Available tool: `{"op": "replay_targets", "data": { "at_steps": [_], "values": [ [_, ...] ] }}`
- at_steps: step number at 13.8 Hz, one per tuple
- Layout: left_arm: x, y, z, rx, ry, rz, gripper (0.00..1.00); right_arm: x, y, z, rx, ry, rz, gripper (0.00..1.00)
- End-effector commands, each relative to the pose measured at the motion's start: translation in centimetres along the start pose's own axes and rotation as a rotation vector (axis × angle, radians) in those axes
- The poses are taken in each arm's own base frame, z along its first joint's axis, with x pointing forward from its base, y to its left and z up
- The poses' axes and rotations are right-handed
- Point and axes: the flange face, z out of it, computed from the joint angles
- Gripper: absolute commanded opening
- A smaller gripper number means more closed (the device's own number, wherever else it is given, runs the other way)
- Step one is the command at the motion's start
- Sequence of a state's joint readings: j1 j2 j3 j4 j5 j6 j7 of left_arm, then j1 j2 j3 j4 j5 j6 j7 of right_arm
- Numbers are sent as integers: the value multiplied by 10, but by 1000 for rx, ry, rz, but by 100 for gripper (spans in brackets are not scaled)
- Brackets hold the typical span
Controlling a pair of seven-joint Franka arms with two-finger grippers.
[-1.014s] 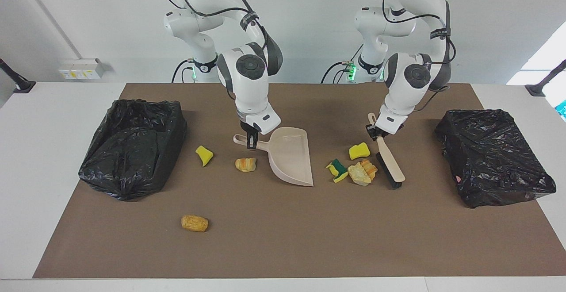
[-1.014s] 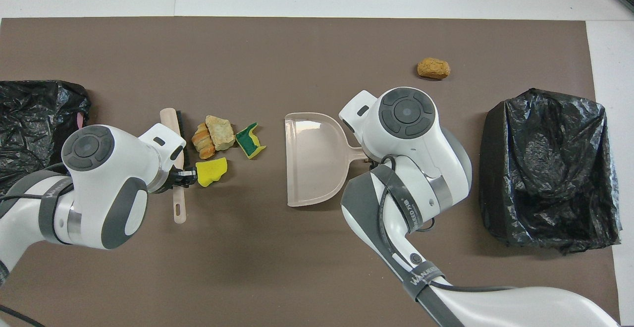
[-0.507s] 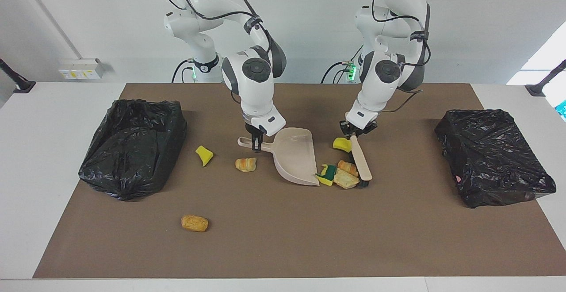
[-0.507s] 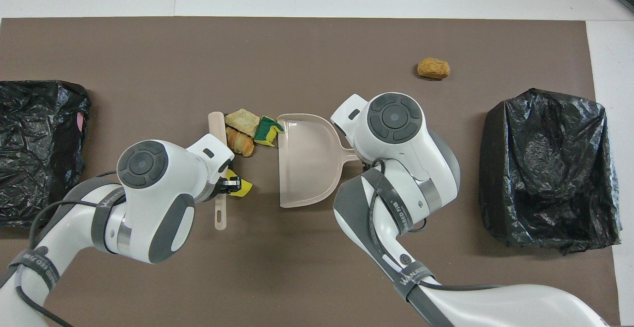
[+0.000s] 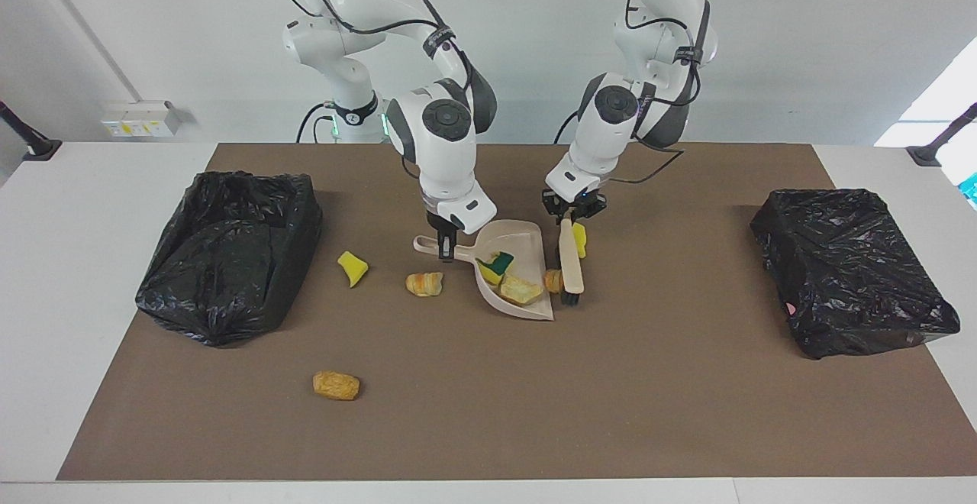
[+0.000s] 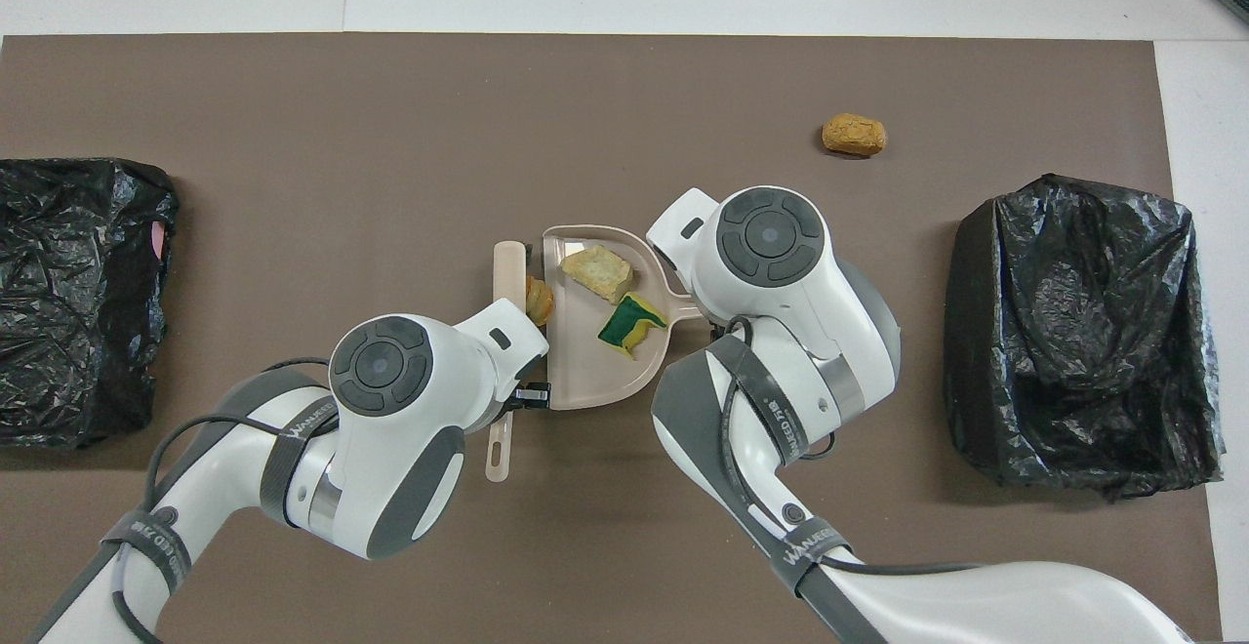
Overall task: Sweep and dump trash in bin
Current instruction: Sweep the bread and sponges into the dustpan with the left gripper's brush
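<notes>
Gripping the brush (image 5: 571,266) by its handle, the left hand (image 5: 565,218) holds it upright-on-edge with the bristles on the brown mat (image 5: 488,412), right at the open mouth of the dustpan (image 5: 527,307). The right hand (image 5: 445,248) is clenched on the dustpan's handle, keeping the pan flat on the mat near the middle of the tabletop (image 5: 76,183).

Inside the dustpan lie a green-and-yellow sponge bit (image 5: 496,263) and a tan chunk (image 5: 520,290). An orange-brown lump (image 5: 552,281) sits at the pan's lip, pressed between it and the brush. A yellow sponge piece (image 5: 580,240) lies just beside the brush handle, on the side toward the left arm.

Toward the right arm's end, a bread-like lump (image 5: 424,283) rests near the dustpan handle, and a yellow scrap (image 5: 352,267) lies between it and a black-bagged bin (image 5: 229,252). Another orange-brown lump (image 5: 336,386) sits alone, farther from the robots. A second black-bagged bin (image 5: 851,271) stands at the left arm's end.
</notes>
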State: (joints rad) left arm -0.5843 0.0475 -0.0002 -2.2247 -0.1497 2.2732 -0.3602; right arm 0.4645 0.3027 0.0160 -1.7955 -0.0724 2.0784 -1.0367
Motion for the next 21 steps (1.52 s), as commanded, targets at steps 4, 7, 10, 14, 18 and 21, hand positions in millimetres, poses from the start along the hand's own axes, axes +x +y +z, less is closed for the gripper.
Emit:
{"op": "replay_targets", "data": {
  "at_steps": [4, 7, 10, 14, 18, 21],
  "values": [
    [7, -15, -51, -4, -110, -85, 0, 9, -2, 7, -18, 5, 24, 0],
    [-7, -28, -54, 49, -194, -349, 0, 9, -2, 6, -18, 7, 26, 0],
    [-34, -33, -45, 102, -222, -601, 0, 9, -2, 6, -18, 7, 26, 0],
    [-85, -31, -25, 130, -210, -715, 0, 9, -3, 7, -17, 6, 23, 0],
    [-84, -2, 2, 81, -131, -651, 0, 7, -5, 10, -10, 2, 24, 0],
    [-79, 7, 12, 59, -101, -617, 0, 8, -6, 10, -11, 2, 24, 0]
  ]
}}
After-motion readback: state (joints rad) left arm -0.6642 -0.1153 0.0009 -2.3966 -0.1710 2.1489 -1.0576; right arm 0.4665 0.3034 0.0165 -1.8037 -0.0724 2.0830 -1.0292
